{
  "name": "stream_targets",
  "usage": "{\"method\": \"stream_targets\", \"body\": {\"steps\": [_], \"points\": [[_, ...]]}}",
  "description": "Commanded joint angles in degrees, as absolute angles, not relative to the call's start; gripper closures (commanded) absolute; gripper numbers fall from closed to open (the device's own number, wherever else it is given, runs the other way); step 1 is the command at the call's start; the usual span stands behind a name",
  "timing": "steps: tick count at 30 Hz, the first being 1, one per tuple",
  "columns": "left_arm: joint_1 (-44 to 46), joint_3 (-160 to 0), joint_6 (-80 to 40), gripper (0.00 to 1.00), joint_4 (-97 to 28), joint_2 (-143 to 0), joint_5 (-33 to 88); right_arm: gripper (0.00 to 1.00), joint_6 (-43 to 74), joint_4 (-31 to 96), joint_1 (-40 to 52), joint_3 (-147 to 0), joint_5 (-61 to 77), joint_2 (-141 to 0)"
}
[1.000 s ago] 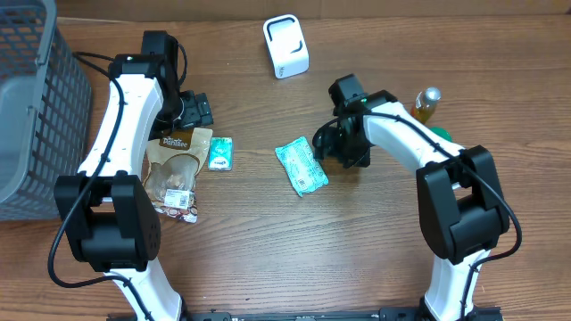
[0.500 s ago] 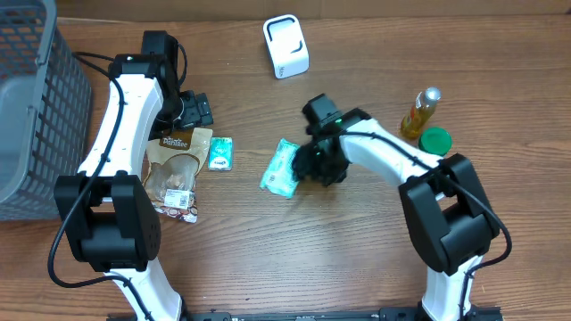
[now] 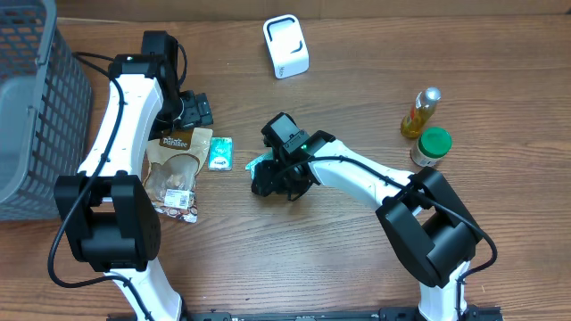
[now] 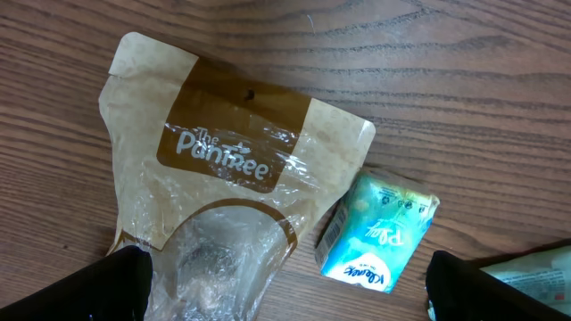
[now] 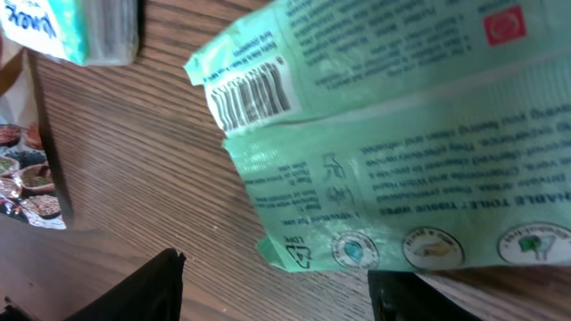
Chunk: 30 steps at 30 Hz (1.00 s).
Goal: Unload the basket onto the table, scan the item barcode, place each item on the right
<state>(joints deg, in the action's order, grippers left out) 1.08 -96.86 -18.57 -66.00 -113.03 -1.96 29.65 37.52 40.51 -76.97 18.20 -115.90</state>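
Near table [image 3: 357,267] centre, right tool [image 3: 270,181] is at green packet [image 5: 401,160]; left tool [image 4: 285,267] spread.

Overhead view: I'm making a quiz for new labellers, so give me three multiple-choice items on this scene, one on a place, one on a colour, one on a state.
1. Where is the green pack? A in the far left corner; B at the right gripper, in the middle of the table; C by the near right edge.
2. What colour is the lid of the jar? A green; B red; C white.
3. How is the left gripper? A shut on an item; B shut, empty; C open, holding nothing.
Answers: B, the right wrist view shows it close up just beyond that gripper's fingers; A, the overhead view shows a green lid beside the yellow bottle; C, its fingers stand wide apart in the left wrist view.
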Motion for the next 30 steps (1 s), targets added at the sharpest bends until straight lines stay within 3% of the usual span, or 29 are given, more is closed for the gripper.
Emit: {"method": "stream_targets", "body": {"steps": [1, 7, 16, 22, 30], "points": [[1.17, -98.08, -18.9, 0.0, -65.93, -111.74, -1.48, 0.32, 24.97, 41.56, 39.13, -81.03, 19.35, -114.34], [1.17, -98.08, -18.87, 0.0, -65.95, -111.74, -1.5, 0.22, 19.42, 51.75, 34.33, -86.83, 18.65, -111.04], [1.19, -98.08, -18.9, 0.0, -65.93, -111.74, -1.5, 0.2, 19.33, 53.12, 24.05, -85.3, 18.55, -110.69], [1.19, -98.08, -18.94, 0.01, -65.67, -111.74, -1.43, 0.2, 16.6, 52.69, 22.41, -84.42, 18.52, -110.69], [1.19, -98.08, -18.94, 0.0, -52.82, -111.74, 0.51, 0.18, 16.64, 51.55, 22.35, -84.38, 18.55, -110.69]]}}
